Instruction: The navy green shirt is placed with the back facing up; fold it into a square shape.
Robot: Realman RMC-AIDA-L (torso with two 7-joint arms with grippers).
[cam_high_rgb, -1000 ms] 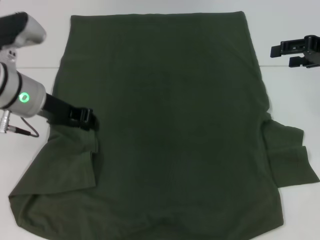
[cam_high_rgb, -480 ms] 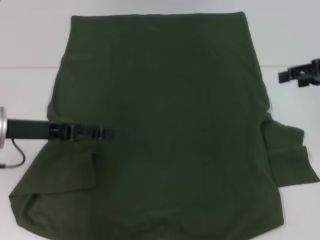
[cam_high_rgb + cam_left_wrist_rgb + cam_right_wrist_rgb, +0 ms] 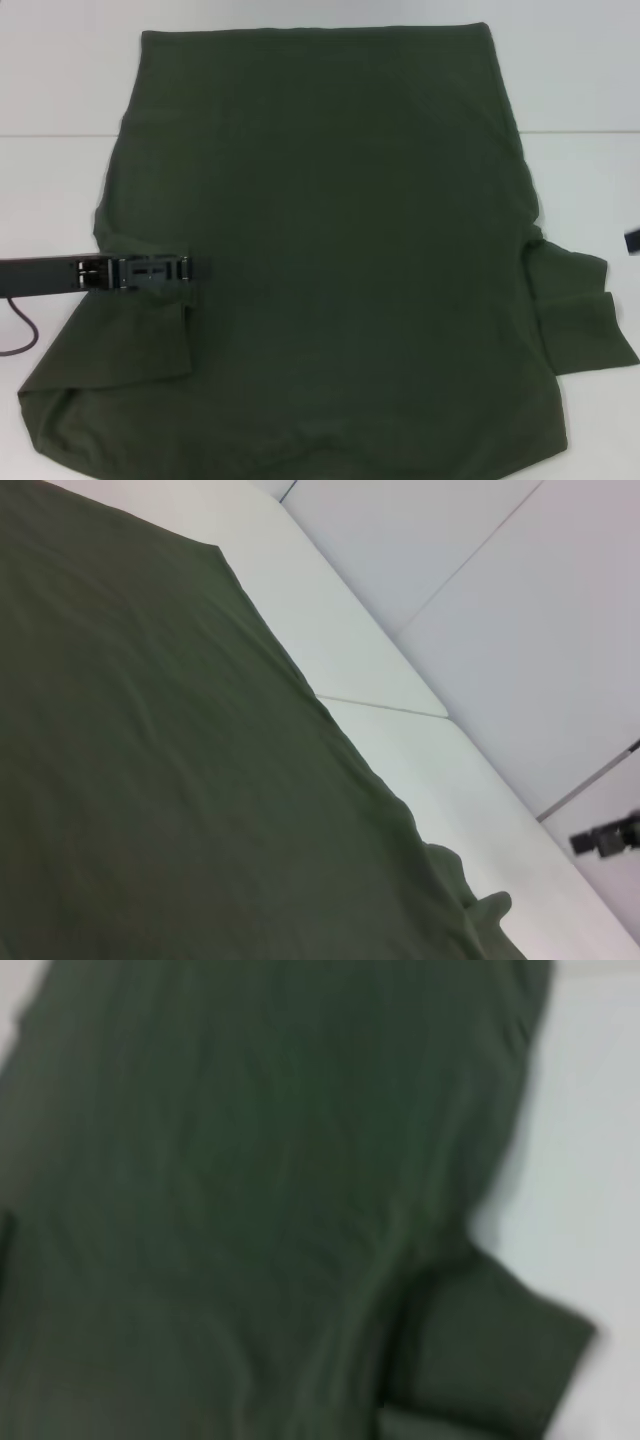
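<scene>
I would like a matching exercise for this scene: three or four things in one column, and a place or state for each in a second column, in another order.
Things:
1. dark olive-green fabric shirt
2. left gripper
3. right gripper
4. white table

Places or states:
A. barely visible at the picture's right edge
B. spread flat, mostly unfolded
C. lies under the shirt
D. low over the shirt's left side

Pairs: 1-B, 2-D, 3-A, 4-C

The navy green shirt (image 3: 330, 250) runs off the head view's bottom edge; only a dark sliver of the right pincer (image 3: 632, 241) shows at the right edge
</scene>
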